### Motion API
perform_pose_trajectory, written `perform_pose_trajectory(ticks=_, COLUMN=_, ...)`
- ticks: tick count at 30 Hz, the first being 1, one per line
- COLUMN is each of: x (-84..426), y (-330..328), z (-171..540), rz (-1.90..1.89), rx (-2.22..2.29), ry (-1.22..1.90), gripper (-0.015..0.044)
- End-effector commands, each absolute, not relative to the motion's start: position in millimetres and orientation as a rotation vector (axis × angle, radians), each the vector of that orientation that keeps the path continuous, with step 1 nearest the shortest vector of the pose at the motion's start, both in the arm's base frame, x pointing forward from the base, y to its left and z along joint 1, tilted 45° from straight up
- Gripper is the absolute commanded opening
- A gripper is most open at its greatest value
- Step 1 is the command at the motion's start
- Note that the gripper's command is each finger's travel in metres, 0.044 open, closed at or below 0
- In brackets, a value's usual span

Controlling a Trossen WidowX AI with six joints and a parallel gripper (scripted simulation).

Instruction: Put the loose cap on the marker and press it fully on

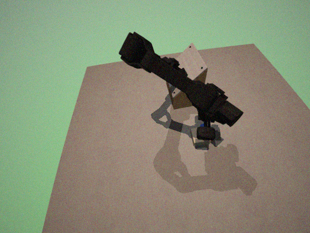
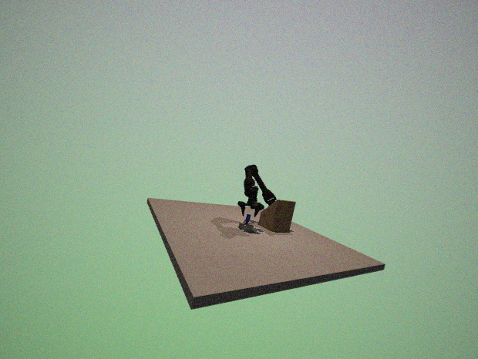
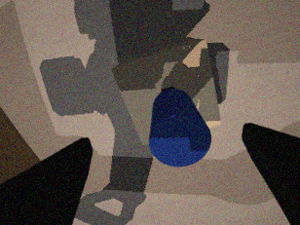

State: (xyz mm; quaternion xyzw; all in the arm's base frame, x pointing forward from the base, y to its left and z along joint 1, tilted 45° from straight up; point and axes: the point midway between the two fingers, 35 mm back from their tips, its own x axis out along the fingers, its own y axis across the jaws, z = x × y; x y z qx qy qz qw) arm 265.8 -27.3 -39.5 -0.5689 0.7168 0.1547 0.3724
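Cap (image 3: 178, 128), blue, stands upright on the marker, long axis vertical, above the holder block (image 3: 206, 65); the hand (image 3: 174, 171) hangs spread wide over it, gripping nothing.

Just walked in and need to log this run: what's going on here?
A single black robot arm is bent down over a tan table, working on capping a marker. Its gripper is open, its dark fingers spread wide to either side of the blue cap without touching it. The cap sits below the wrist camera, over the small grey holder block. Whether it has clicked fully on cannot be told. A brown box stands beside the arm.
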Motion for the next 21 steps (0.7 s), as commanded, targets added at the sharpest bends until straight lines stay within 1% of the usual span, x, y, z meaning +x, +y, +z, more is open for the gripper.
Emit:
perform_pose_trajectory(ticks=1, x=273.3, y=8.8, z=-5.3, rz=0.390, rx=-1.461, ry=1.797, gripper=0.0440)
perform_pose_trajectory(ticks=6, x=273.0, y=11.0, z=-2.8, rz=0.390, rx=-1.461, ry=1.798, gripper=0.0440)
perform_pose_trajectory(ticks=8, x=273.0, y=10.8, z=-3.2, rz=0.332, rx=-1.419, ry=1.794, gripper=0.0387)
perform_pose_trajectory(ticks=13, x=272.8, y=9.3, z=-6.3, rz=-0.084, rx=-1.092, ry=1.728, gripper=0.0256)
perform_pose_trajectory(ticks=21, x=272.5, y=6.8, z=-11.3, rz=-0.674, rx=-0.532, ry=1.493, gripper=0.0046)
